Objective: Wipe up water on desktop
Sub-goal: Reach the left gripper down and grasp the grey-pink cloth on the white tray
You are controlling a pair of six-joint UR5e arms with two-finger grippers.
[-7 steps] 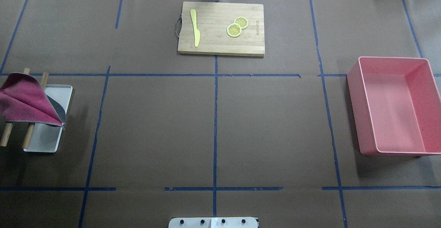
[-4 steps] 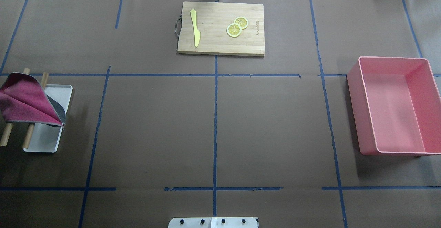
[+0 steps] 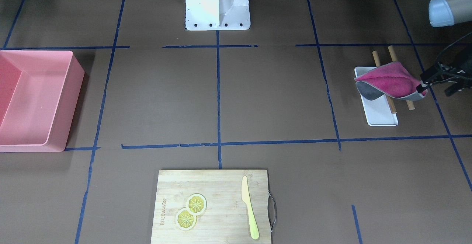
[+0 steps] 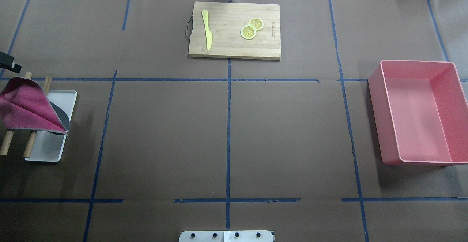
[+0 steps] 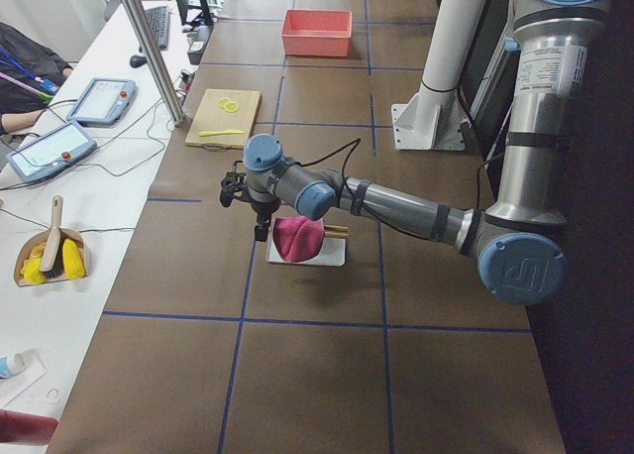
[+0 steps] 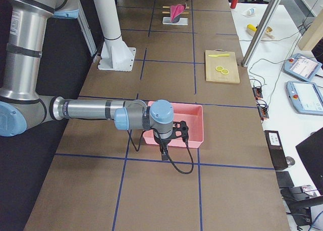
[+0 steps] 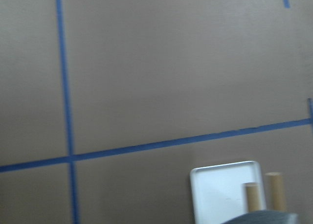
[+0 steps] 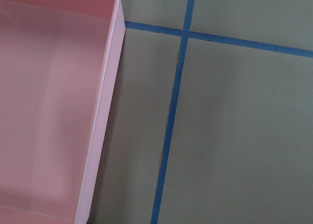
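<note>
The desktop (image 4: 164,136) is a matte brown surface with blue tape lines; I see no water on it. A magenta cloth (image 4: 29,106) with a grey underside hangs over two wooden dowels (image 4: 30,145) above a small white tray (image 4: 47,147) at the left edge. My left gripper (image 3: 437,85) hovers right beside the cloth's (image 3: 391,83) outer corner with its two fingers apart and holding nothing. Only a black tip of it (image 4: 7,63) shows overhead. My right gripper (image 6: 164,150) hangs low beside the pink bin (image 6: 176,121); it is open.
A wooden cutting board (image 4: 234,30) with a yellow knife (image 4: 207,30) and two lemon slices (image 4: 251,28) lies at the far middle. The pink bin (image 4: 420,112) stands at the right edge. The robot's base plate (image 4: 226,236) is at the near middle.
A black part of my left gripper has come into the overhead view's left edge, above the cloth. The cloth, tray, board and bin have not moved.
</note>
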